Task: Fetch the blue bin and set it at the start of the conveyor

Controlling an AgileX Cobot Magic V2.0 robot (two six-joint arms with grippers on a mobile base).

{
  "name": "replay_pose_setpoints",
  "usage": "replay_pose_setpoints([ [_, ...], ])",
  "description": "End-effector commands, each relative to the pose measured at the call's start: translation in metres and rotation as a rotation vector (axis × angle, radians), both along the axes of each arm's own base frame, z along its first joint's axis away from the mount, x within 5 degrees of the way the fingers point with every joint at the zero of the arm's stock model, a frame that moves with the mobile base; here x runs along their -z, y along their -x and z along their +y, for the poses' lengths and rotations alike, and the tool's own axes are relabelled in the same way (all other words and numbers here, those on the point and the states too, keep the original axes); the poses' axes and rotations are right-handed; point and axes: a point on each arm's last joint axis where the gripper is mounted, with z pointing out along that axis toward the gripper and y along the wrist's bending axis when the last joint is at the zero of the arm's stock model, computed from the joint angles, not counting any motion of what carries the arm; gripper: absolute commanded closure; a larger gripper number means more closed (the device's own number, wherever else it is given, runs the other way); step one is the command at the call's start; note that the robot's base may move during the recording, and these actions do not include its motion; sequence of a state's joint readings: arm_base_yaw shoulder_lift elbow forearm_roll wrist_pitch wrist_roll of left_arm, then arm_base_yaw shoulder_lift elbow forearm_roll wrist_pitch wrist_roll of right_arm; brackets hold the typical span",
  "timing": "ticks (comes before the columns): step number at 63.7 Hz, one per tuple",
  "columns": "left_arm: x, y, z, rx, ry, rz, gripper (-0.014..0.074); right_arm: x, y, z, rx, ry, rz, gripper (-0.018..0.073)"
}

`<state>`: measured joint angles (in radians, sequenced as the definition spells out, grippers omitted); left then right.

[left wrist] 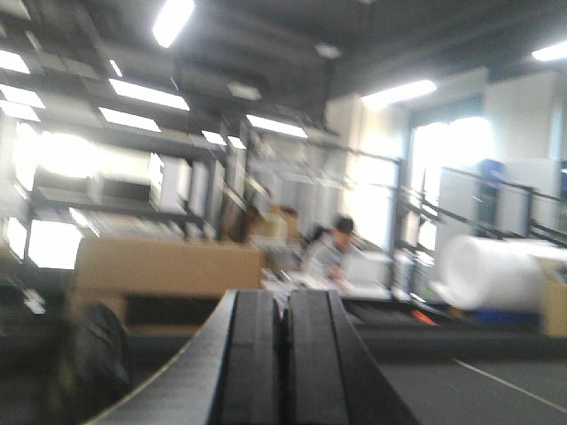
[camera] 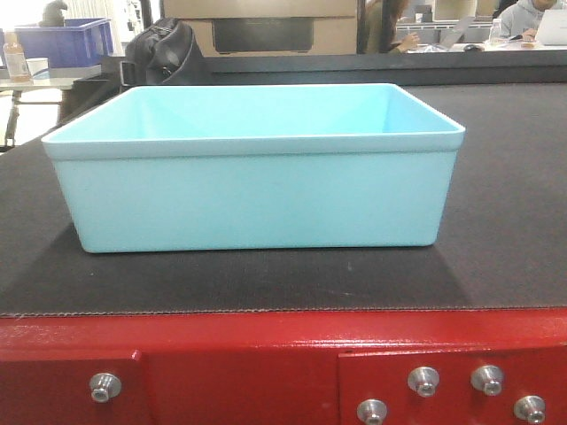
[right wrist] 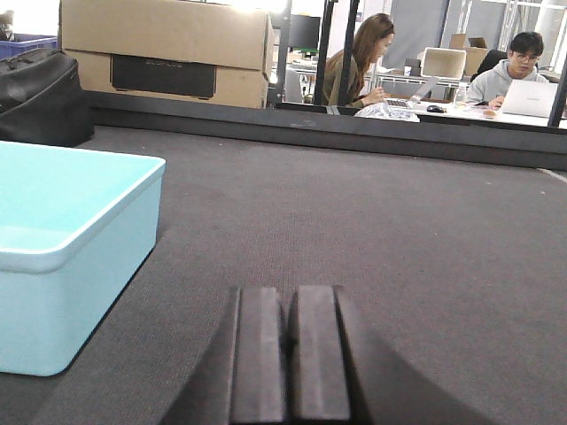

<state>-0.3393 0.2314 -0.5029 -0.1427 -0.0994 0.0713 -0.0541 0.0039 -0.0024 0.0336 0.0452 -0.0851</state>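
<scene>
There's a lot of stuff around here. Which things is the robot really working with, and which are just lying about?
Part of the job:
blue bin
conveyor start, where the bin sits

Just lying about:
black bag
cardboard box
dark blue crate
laptop

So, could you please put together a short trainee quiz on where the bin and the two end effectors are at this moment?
1. True or false: the blue bin rests on the conveyor start.
2. The right end effector is: A) shut on the bin, B) shut beside it and apart from it, C) open above it.
3. Fill in: the frame under the belt is ____.

Key
1. True.
2. B; the bin sits apart, to its left.
3. Red; the red frame carries silver bolts.
</scene>
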Motion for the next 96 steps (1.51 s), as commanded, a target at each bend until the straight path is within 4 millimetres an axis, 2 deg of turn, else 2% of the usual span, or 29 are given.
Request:
replay_pose_setpoints([
  [1, 0.013, -0.005, 0.001, -0.079, -0.019, -0.076, 0.0707, -0.002, 0.0, 0.0, -0.003, -0.003, -0.025, 0.0721],
  [6, 0.036, -0.012, 0.003, -0.144, -0.041, -0.012, 0.0707, -0.002, 0.0, 0.0, -0.003, -0.003, -0.025, 0.0721],
  [15, 0.07, -0.012, 0.008, -0.241, -0.089, 0.166, 0.0707, -0.002, 0.0, 0.0, -0.003, -0.003, -0.025, 0.0721],
  [24, 0.092, 0.001, 0.012, -0.33, -0.148, 0.329, 0.0707, -0.002, 0.0, 0.0, -0.003, -0.003, -0.025, 0.0721],
  [31, 0.112, 0.0, 0.013, -0.372, -0.159, 0.402, 0.0707, -0.002, 0.0, 0.0, -0.003, -0.003, -0.025, 0.0721],
  [41, 0.13, -0.006, 0.014, -0.372, -0.161, 0.433, 0.0707, -0.002, 0.0, 0.0, -0.003, -0.003, -0.025, 0.0721],
  [50, 0.14, -0.011, 0.015, -0.399, -0.182, 0.353, 0.0707, -0.002, 0.0, 0.0, -0.003, -0.003, -0.025, 0.0721],
  [57, 0.157, -0.015, 0.015, -0.394, -0.158, 0.337, 0.0707, -0.002, 0.0, 0.0, -0.003, -0.003, -0.025, 0.0721],
  [77, 0.16, -0.015, 0.013, -0.347, -0.182, 0.336, 0.0707, -0.002, 0.0, 0.0, -0.003, -0.003, -0.025, 0.0721],
  [85, 0.159, -0.015, 0.013, -0.333, -0.112, 0.341, 0.0707, -0.002, 0.0, 0.0, -0.003, -0.003, -0.025, 0.0721],
  [96, 0.159, -0.015, 0.013, -0.338, -0.128, 0.338, 0.0707, -0.002, 0.0, 0.0, -0.003, -0.003, -0.025, 0.0721],
])
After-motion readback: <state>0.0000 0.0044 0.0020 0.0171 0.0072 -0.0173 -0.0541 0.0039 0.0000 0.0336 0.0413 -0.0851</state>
